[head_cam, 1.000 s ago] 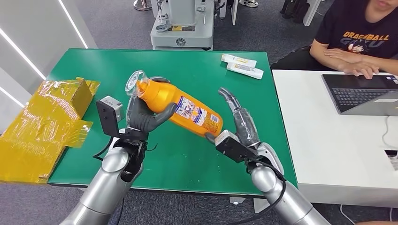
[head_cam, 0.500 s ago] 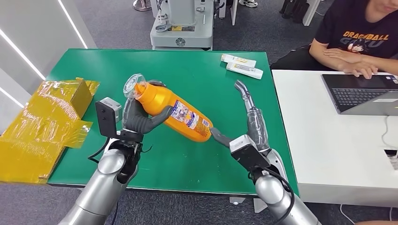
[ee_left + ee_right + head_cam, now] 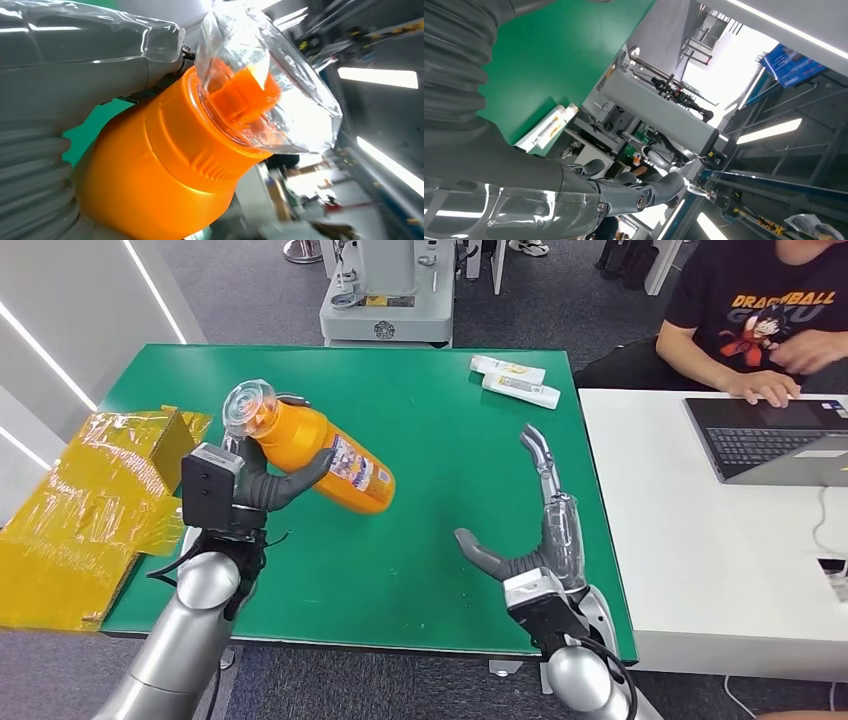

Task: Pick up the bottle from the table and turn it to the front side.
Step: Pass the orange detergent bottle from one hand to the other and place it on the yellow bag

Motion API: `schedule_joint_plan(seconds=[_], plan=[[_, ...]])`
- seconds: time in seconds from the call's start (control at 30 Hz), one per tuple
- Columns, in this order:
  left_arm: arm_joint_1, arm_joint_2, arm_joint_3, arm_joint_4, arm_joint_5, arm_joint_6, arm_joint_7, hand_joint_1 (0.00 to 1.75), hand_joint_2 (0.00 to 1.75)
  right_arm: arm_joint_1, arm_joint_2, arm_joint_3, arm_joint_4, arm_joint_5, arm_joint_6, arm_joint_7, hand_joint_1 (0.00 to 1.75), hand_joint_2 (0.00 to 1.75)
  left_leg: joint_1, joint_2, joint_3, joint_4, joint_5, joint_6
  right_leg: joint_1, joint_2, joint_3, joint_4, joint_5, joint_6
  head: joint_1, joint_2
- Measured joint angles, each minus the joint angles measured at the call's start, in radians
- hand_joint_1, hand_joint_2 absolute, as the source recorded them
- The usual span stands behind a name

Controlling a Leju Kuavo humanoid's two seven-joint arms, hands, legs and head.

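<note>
Bottle (image 3: 318, 458) in left hand's fingers (image 3: 292, 480)

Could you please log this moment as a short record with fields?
bottle: orange bottle, tilted, clear cap up-left, lifted off the green table
left hand: left hand grips the bottle near its neck
right hand: right hand holds nothing, fingers apart
far edge: two white tubes
beside table: person at laptop
</note>
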Motion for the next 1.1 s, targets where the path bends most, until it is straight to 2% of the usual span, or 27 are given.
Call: schedule_joint_plan(seconds=[0.13, 0.3, 0.4, 0.57, 0.77, 0.9, 1.1], plan=[[-0.047, 0.078, 0.007, -0.008, -0.205, -0.041, 0.051, 1.69, 1.75, 0.036, -0.003, -0.007, -0.016, 0.007, -0.014, -0.015, 0.00, 1.75, 0.001, 0.000, 0.000, 0.000, 0.000, 0.000, 0.001, 0.000, 0.000, 0.000, 0.000, 0.000, 0.000, 0.000], [-0.114, 0.151, 0.018, 0.014, -0.293, -0.056, 0.072, 1.75, 1.75, 0.070, -0.006, -0.011, -0.031, -0.005, 0.006, -0.018, 0.00, 1.75, 0.001, 0.001, 0.000, 0.000, 0.001, -0.001, 0.001, 0.001, 0.000, 0.000, 0.000, -0.001, 0.000, 0.000], [-0.129, 0.180, 0.017, 0.031, -0.375, -0.015, 0.089, 1.75, 1.75, 0.080, -0.006, -0.011, -0.035, 0.001, 0.026, -0.016, 0.00, 1.75, 0.001, 0.001, 0.000, 0.000, 0.001, -0.001, 0.001, 0.001, 0.000, 0.000, 0.000, -0.001, 0.000, 0.000], [-0.134, 0.235, 0.011, 0.061, -0.640, 0.073, 0.141, 1.75, 1.75, 0.104, -0.006, -0.010, -0.046, 0.015, 0.048, -0.007, 0.00, 1.75, 0.001, 0.001, 0.000, 0.000, 0.000, -0.001, 0.001, 0.001, -0.001, 0.000, 0.000, -0.001, 0.000, 0.000], [-0.136, 0.297, 0.004, 0.083, -0.810, 0.088, 0.177, 1.75, 1.75, 0.135, -0.006, -0.011, -0.068, 0.021, 0.052, -0.003, 0.00, 1.75, 0.001, 0.001, 0.000, 0.000, 0.000, -0.001, 0.001, 0.001, -0.001, 0.000, 0.000, -0.001, 0.000, 0.000], [-0.136, 0.338, -0.010, 0.087, -0.991, 0.098, 0.215, 1.75, 1.75, 0.147, -0.006, -0.011, -0.076, 0.022, 0.065, -0.001, 0.00, 1.75, 0.001, 0.001, 0.000, 0.000, 0.000, -0.001, 0.001, 0.001, -0.001, 0.000, 0.000, -0.001, 0.000, 0.000], [-0.132, 0.362, -0.021, 0.089, -1.120, 0.106, 0.251, 1.75, 1.75, 0.165, -0.001, -0.013, -0.089, 0.022, 0.077, 0.005, 0.00, 1.75, 0.001, 0.001, 0.000, 0.000, 0.000, -0.001, 0.001, 0.001, -0.001, 0.000, 0.000, -0.001, 0.000, 0.000]])
